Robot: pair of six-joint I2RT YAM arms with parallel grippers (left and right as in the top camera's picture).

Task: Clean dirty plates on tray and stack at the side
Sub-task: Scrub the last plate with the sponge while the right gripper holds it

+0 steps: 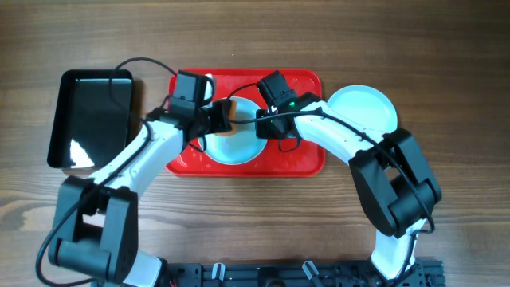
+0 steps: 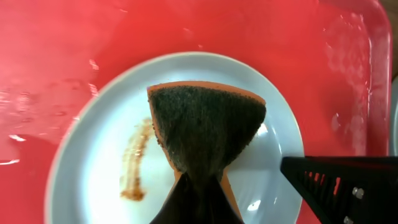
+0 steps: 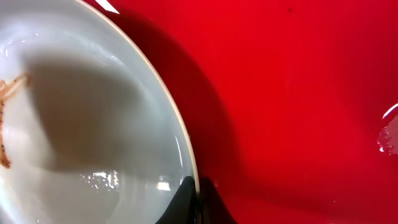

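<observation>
left tool (image 2: 198, 190) grips orange-backed dark sponge (image 2: 205, 121) | brown streak (image 2: 134, 163) just beside it, wrist-view left | right tool (image 3: 196, 200) pinches pale round plate (image 3: 93, 124) rim

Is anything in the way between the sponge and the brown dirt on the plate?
No, nothing visible is. The sponge is over the plate, right beside the brown streak, and only bare plate lies between them.

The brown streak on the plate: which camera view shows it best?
The left wrist view: the whole brown streak lies bare on the plate, beside the sponge. The right wrist view catches only part at its left edge. Overhead, it cannot be made out.
</observation>
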